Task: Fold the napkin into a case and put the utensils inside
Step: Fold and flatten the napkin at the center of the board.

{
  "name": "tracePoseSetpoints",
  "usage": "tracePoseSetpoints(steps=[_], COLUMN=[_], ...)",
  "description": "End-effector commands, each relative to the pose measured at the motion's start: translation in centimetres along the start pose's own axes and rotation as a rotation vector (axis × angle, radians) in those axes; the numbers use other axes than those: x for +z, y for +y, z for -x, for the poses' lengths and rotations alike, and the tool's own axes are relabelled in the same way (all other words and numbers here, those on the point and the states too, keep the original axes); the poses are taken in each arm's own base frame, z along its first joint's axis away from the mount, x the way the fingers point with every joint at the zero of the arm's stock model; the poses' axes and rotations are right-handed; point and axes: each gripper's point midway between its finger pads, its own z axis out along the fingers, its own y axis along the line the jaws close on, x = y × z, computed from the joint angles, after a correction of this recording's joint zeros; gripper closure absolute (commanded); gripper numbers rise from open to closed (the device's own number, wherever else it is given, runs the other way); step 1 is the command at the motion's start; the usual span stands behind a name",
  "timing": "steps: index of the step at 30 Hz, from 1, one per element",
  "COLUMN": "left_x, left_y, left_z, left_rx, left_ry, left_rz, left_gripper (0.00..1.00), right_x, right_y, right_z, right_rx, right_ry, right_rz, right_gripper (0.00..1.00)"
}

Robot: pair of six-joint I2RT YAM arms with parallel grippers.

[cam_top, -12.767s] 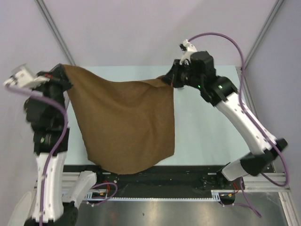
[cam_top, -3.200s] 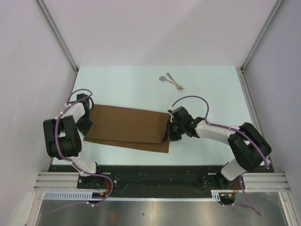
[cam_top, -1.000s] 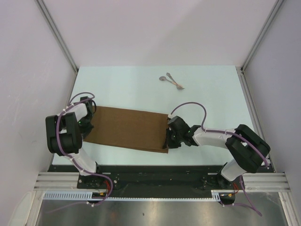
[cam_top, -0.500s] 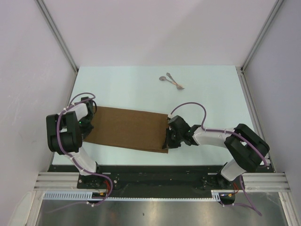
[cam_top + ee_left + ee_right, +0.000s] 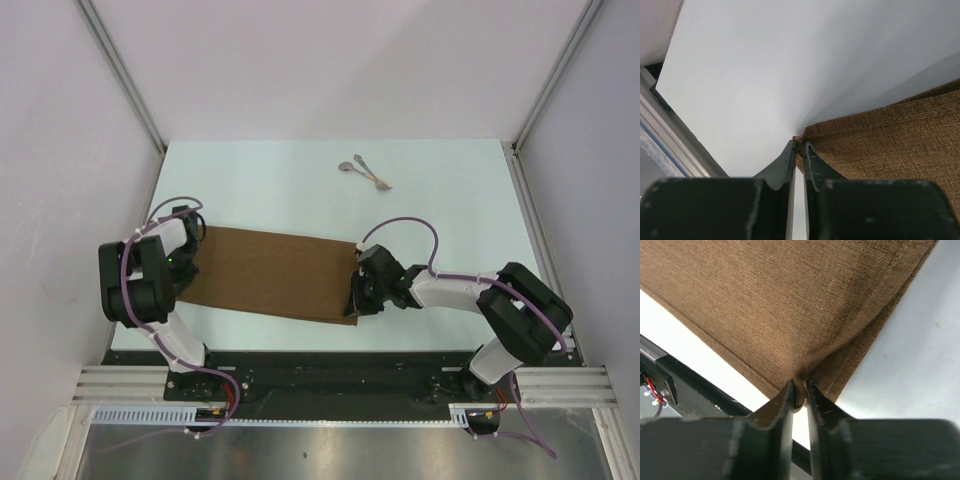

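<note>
Left gripper (image 5: 799, 146): my wrist view shows the jaws nearly closed, only a thin slit between the fingers, with the napkin's (image 5: 270, 270) end corner nipped at the very tips. Cloth lies flat on the table (image 5: 450, 200) right up to the pinch.

Right gripper (image 5: 800, 387): same narrow slit. Cloth is bunched between the tips, and a small ridge of it is pulled up from the flat toward them. This pinch sits near the napkin's near right corner, close to the table's front edge.

Top view only: napkin is folded into a long brown band lying across the near half of the table, slightly slanted, left end farther from me. My two arms reach in low at its two ends. Utensils (image 5: 364, 172) lie together on the far part of the table, well apart from the cloth, handles crossing. Jaw gaps can't be read from up there.

Wrist views only: coarse weave, and stacked layers showing as a stepped edge at the right end.
</note>
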Motion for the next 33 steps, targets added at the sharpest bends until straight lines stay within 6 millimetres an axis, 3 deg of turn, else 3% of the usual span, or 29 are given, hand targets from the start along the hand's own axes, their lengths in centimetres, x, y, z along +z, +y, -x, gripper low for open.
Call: tracePoseSetpoints(steps=[1, 10, 14, 17, 20, 26, 33], left_x=[-1.4, -4.4, -7.5, -10.0, -11.6, -11.2, -11.2], left_y=[0.5, 1.1, 1.3, -0.4, -3.7, -7.9, -9.3], left_z=[1.7, 2.0, 2.5, 2.5, 0.8, -1.6, -2.3], left_rx=[-0.064, -0.127, -0.166, -0.158, -0.082, -0.006, 0.003], left_ry=[-0.059, -0.074, -0.132, -0.172, -0.151, -0.07, -0.058], left_rz=[-0.027, -0.109, -0.21, -0.356, -0.499, -0.567, -0.629], left_gripper=[0.8, 0.45, 0.45, 0.46, 0.5, 0.53, 0.53], right_x=[-0.3, -0.3, -0.8, -1.2, -1.4, -1.5, -2.3], right_y=[-2.8, -2.5, -2.4, -2.3, -2.2, -2.2, -2.5], right_z=[-1.3, -1.4, -0.9, -0.8, -0.6, -0.8, -0.6], right_rx=[-0.016, -0.023, -0.026, -0.026, -0.022, -0.017, -0.017], right_ry=[0.029, 0.032, 0.018, 0.014, 0.001, 0.0, -0.027], right_rz=[-0.097, -0.089, -0.087, -0.083, -0.082, -0.09, -0.111], right_gripper=[0.78, 0.74, 0.69, 0.69, 0.74, 0.89, 0.85])
